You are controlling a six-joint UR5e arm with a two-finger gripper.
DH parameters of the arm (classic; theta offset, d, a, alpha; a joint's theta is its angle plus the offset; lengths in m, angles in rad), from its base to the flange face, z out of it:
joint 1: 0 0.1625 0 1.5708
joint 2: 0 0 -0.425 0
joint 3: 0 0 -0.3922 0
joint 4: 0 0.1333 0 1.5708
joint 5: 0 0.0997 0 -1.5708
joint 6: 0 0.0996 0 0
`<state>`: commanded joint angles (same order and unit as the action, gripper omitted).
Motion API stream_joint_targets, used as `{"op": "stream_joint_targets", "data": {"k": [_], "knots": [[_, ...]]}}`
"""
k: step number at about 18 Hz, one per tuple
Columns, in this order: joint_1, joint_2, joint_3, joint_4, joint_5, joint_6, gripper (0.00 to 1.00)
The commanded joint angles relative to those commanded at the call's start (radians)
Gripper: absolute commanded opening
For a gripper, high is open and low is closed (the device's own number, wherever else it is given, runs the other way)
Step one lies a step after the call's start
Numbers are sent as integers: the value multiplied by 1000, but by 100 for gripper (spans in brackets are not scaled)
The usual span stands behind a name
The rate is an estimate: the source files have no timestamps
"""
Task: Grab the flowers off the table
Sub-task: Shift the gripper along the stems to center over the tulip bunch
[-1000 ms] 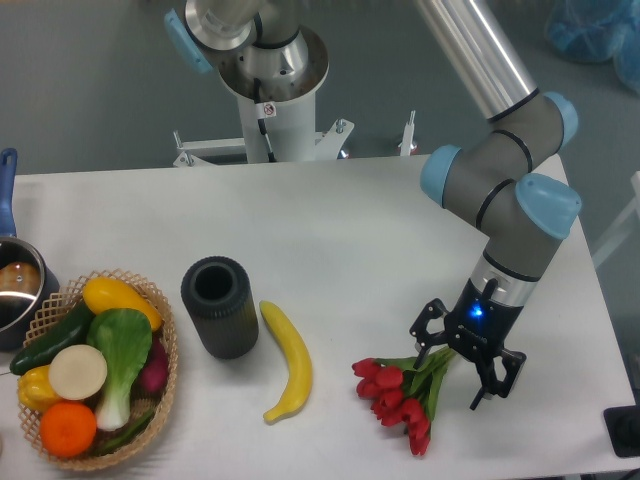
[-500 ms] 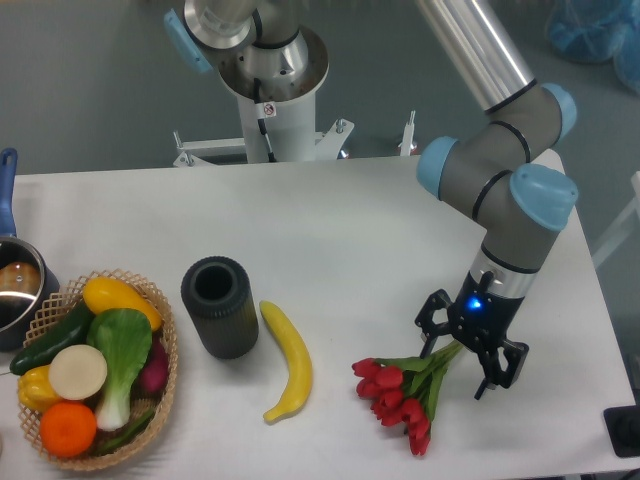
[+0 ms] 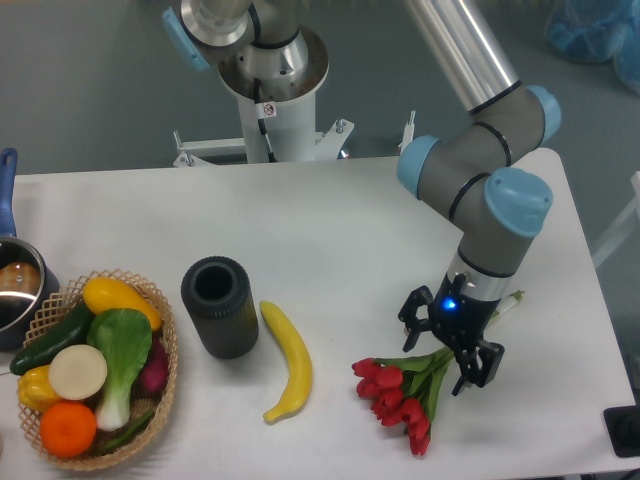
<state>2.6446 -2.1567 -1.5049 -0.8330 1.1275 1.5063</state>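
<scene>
The white table [image 3: 340, 230] fills most of the view, with the robot's base post beyond its far edge. The arm [image 3: 480, 200] reaches down over the right side, its grey links and blue caps bent above the near-right part of the tabletop. At the near-left corner sits a wicker basket [image 3: 160, 400] heaped with vegetables and fruit — green, yellow, orange and white pieces. A metal pot [image 3: 18, 285] with a blue handle stands at the left edge, just beyond the basket. A dark cylindrical cup [image 3: 220, 306] stands upright right of the basket, and a yellow banana [image 3: 288, 360] lies just to its right. The flowers [image 3: 400, 395] lie flat on the table near the front edge, red buds pointing near-left, pale stems running right. The gripper [image 3: 447, 347] hangs over the stem end — its fingers are spread apart, astride the green leaves, not clamped on them.
</scene>
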Motion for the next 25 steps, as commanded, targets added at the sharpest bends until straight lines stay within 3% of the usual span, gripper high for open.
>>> {"op": "stream_joint_targets", "data": {"k": [17,25], "knots": [[20,-26,-28,-3,-8,-11,100],[49,-69,-26,0,-38,-9,100]]}}
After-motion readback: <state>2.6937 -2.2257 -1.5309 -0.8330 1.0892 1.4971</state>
